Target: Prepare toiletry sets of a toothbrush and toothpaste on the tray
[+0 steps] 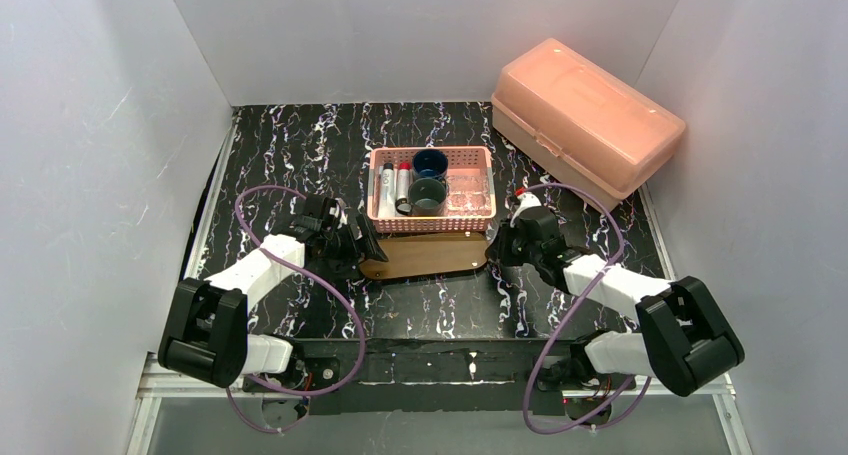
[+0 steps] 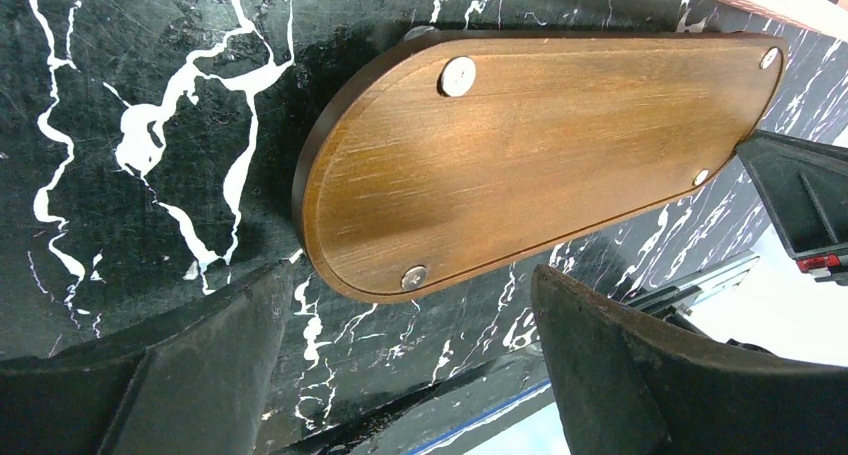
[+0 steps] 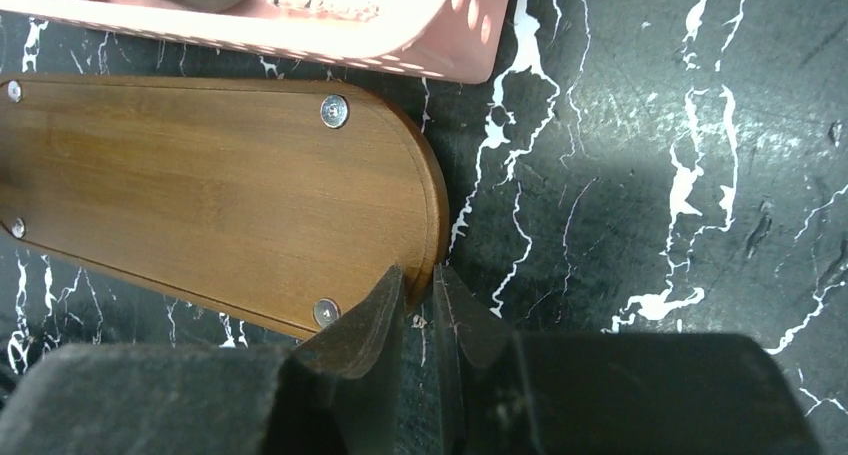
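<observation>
The table (image 1: 300, 145) has a black surface with white marble-like veins. It is enclosed on three sides in plain white: left wall (image 1: 100, 125), back wall (image 1: 420, 35), right wall (image 1: 770, 95). A metal rail (image 1: 148, 387) runs along the near edge. Lighting is even and diffuse, with soft shadows

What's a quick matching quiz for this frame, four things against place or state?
1 tray
2 pink basket
3 salmon box
4 left gripper

A far right, lid shut
B open, at the tray's left end
C holds cups, just behind the tray
D bare wood, in front of the basket

Pairs: 1-D, 2-C, 3-A, 4-B
</observation>
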Motion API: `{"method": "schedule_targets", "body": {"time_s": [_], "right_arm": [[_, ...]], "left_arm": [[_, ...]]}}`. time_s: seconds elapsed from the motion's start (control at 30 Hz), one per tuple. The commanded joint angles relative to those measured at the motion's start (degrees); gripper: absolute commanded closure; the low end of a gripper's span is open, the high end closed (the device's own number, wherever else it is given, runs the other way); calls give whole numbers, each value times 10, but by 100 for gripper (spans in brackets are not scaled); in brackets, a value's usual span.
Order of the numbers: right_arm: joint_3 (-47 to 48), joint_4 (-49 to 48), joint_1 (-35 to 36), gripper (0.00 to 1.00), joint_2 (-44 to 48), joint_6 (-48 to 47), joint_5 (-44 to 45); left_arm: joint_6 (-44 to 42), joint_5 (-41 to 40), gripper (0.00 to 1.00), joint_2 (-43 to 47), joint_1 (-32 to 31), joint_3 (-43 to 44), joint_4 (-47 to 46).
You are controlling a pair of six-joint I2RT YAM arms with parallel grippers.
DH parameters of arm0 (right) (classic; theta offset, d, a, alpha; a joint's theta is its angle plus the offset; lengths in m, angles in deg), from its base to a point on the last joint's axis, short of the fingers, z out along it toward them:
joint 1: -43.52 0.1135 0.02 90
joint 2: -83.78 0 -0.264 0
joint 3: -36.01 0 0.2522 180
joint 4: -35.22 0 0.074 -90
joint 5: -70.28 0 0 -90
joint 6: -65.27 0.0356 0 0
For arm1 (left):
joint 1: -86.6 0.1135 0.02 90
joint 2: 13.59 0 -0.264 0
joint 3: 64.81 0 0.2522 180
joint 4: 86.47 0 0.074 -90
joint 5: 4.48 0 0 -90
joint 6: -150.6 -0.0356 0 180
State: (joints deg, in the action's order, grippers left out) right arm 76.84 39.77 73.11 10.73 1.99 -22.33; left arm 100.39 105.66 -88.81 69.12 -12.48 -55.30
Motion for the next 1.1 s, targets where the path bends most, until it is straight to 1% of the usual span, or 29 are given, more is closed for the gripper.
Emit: {"method": "schedule_targets", "body": {"time_s": [0.0,0.2,0.37,0.57,1.0,1.07], "right_arm": [[-27,49,1,77,11,4,-18],[-36,77,1,77,48,8,-18],[-41,91,5,78,61,7,-19],[-50,130,18,78,84,13,-19],[-62,206,84,78,135,53,23],[-63,217,99,78,142,63,43]], "left_arm": [[-12,1,13,18,-3,16,19],[-11,-1,13,29,-2,11,23],[-11,-2,13,35,-2,7,24],[-10,-5,13,45,-2,3,33],[-15,-22,13,90,-3,-6,66],[-15,-24,13,97,-2,-9,70]]}}
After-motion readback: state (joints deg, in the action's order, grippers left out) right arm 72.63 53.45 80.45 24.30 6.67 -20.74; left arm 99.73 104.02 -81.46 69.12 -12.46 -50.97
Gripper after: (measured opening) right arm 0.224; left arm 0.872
